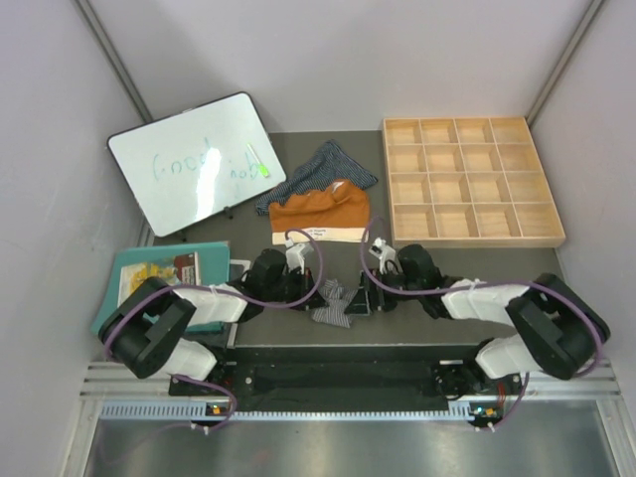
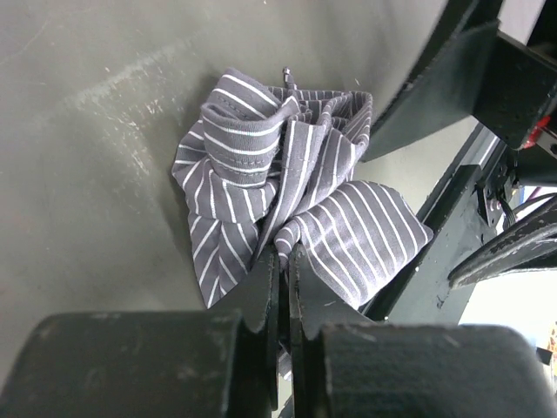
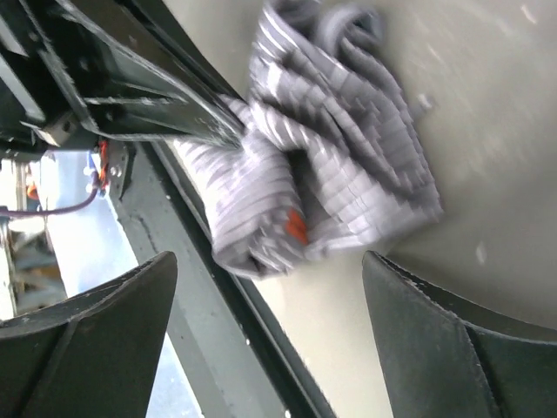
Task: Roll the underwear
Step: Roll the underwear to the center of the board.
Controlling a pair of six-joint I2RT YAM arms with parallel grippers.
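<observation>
- Both arms reached in from the near edge, folded at the elbow, with their wrists turned inward towards each other over the front middle of the counter (image 1: 477,260).
- The left hand (image 2: 283,254) lay low to the surface. Its two fingers were pressed almost together, pinching a fold of the grey pinstriped pair (image 2: 287,200).
- The right hand (image 3: 268,261) faced the same garment from the other side. Its fingers (image 3: 435,322) were spread wide, with nothing between them, and the cloth lay ahead of the gap; that view was blurred.
- From above, the grey pinstriped pair (image 1: 333,304) sat crumpled in a small heap between the two hands, at the counter's near edge.
- There were three undergarments in all. Besides the grey one, a rust-orange pair (image 1: 318,211) with a cream waistband lay spread further back.
- A dark navy striped pair (image 1: 320,169) lay behind the orange one, touching it and partly tucked under it.
- One whiteboard (image 1: 189,164) leaned at the far left, with faint green writing on it.
- One wooden tray (image 1: 472,179) sat at the far right, close beside the orange and navy garments. It was divided into sixteen compartments, four by four.
- One teal mat (image 1: 129,260) lay at the left, partly under the left arm.
</observation>
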